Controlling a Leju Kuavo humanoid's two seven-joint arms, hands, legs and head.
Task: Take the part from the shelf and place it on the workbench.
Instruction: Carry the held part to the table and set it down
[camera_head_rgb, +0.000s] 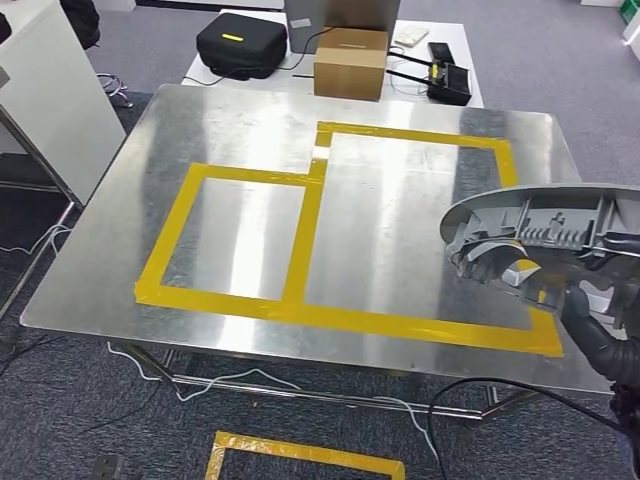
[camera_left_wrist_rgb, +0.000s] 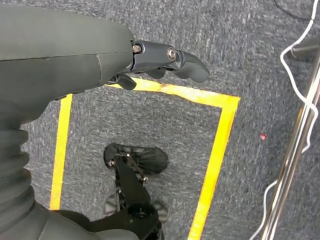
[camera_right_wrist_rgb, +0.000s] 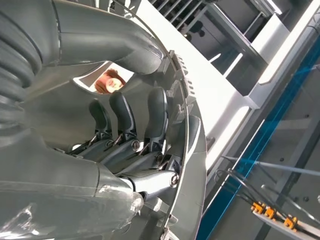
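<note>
Head view looks down on the workbench (camera_head_rgb: 249, 130); left wrist view faces the carpet (camera_left_wrist_rgb: 151, 120); right wrist view sits close behind its fingers (camera_right_wrist_rgb: 124, 120).

Grey matt moulded plastic for the part (camera_head_rgb: 540, 225), ribbed inside, gripped in the right hand (camera_head_rgb: 596, 320) of dark, faintly glossy plastic. Under the hand, a workbench (camera_head_rgb: 249, 120) of bright brushed sheet metal, reflective, marked with glossy yellow tape (camera_head_rgb: 306, 235). Beyond, well away from the hand, a box (camera_head_rgb: 349, 62) of plain brown cardboard. Rough grey carpet (camera_left_wrist_rgb: 158, 120) beneath the smooth, matt left hand (camera_left_wrist_rgb: 162, 60).
</note>
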